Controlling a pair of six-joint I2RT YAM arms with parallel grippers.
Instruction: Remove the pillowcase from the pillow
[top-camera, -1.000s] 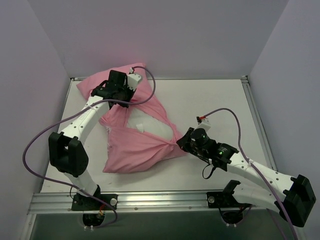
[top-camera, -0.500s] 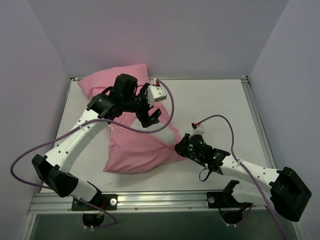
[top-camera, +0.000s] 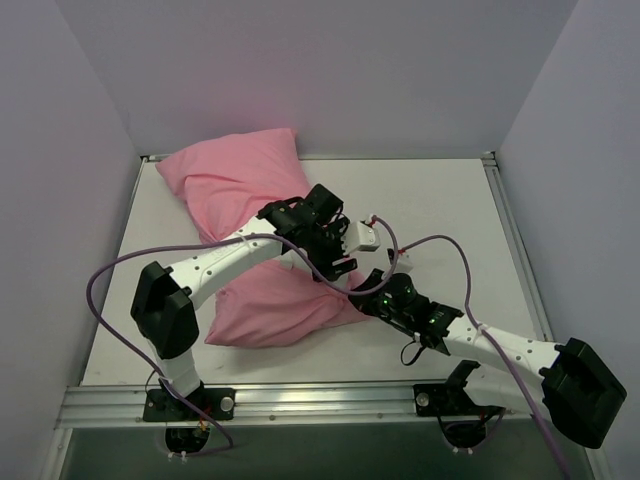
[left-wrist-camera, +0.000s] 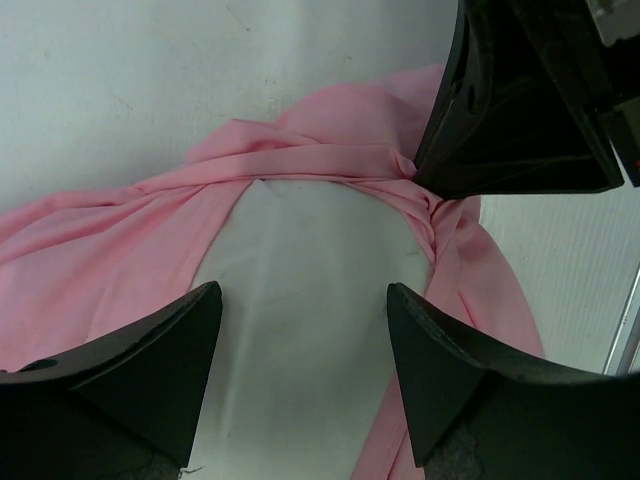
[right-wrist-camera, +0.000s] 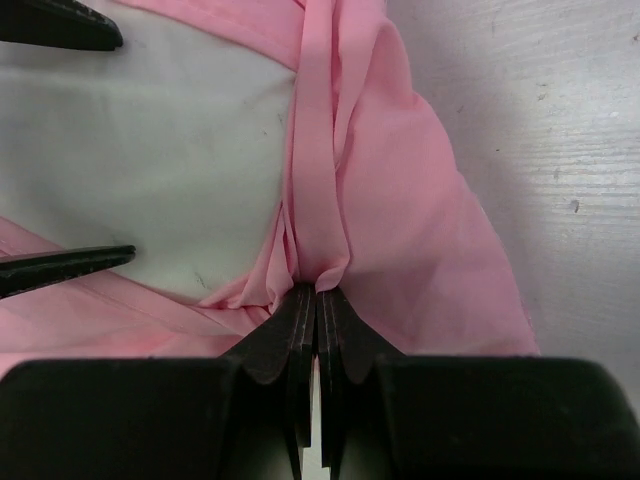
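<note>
My right gripper (right-wrist-camera: 316, 292) pinches the bunched hem of the pillowcase (right-wrist-camera: 400, 230), thin, slippery and floppy, lying left of centre on the table (top-camera: 440, 200); my left gripper (left-wrist-camera: 302, 295) hangs spread over the bared pillow (right-wrist-camera: 150, 150), soft and light, which I judge best squeezed there.

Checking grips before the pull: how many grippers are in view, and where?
2. The right gripper is shut on a bunched fold of the pillowcase; the left gripper hangs open over the bare pillow.
</note>
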